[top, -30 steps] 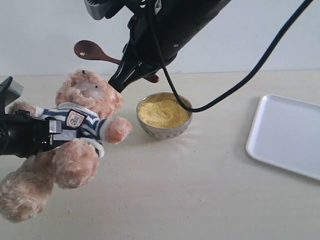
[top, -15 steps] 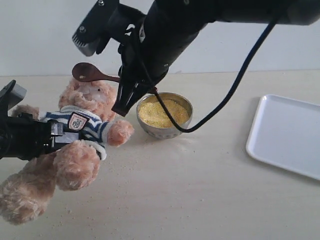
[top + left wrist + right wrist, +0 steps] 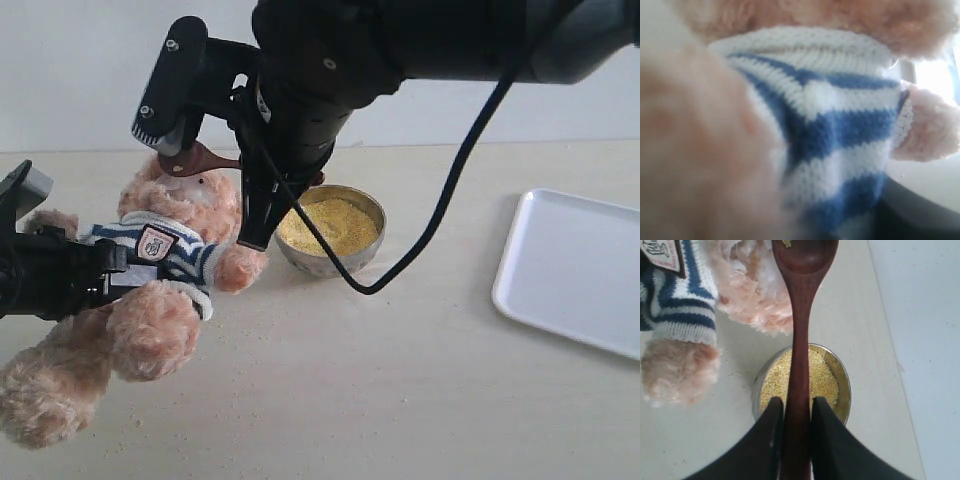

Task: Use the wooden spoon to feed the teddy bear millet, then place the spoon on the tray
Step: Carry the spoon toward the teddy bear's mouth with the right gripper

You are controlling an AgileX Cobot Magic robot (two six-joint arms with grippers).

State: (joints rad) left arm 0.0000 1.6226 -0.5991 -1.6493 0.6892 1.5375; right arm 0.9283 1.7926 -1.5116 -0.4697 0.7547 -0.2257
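Note:
The teddy bear (image 3: pixel 160 255) leans back at the left, and my left gripper (image 3: pixel 112 266) is shut on its striped torso. The left wrist view is filled by its shirt (image 3: pixel 840 125) and fur, and one dark jaw shows, blurred, at the lower right. My right gripper (image 3: pixel 258 190) is shut on the handle of the wooden spoon (image 3: pixel 188 162). The spoon's small bowl is held close to the top of the bear's face. In the right wrist view the spoon (image 3: pixel 800 340) runs out from the gripper (image 3: pixel 797 405) over the millet (image 3: pixel 821 377) to the bear (image 3: pixel 747 295). A few grains lie in the spoon.
The metal bowl (image 3: pixel 330 262) of millet stands just right of the bear, under the right arm. The white tray (image 3: pixel 575 270) lies at the right edge. Millet specks are scattered on the table around the bear. A black cable (image 3: pixel 440 210) hangs over the bowl.
My right gripper has come down and turned, bringing the spoon's bowl from above the bear to near its face. The bear and left gripper have hardly moved.

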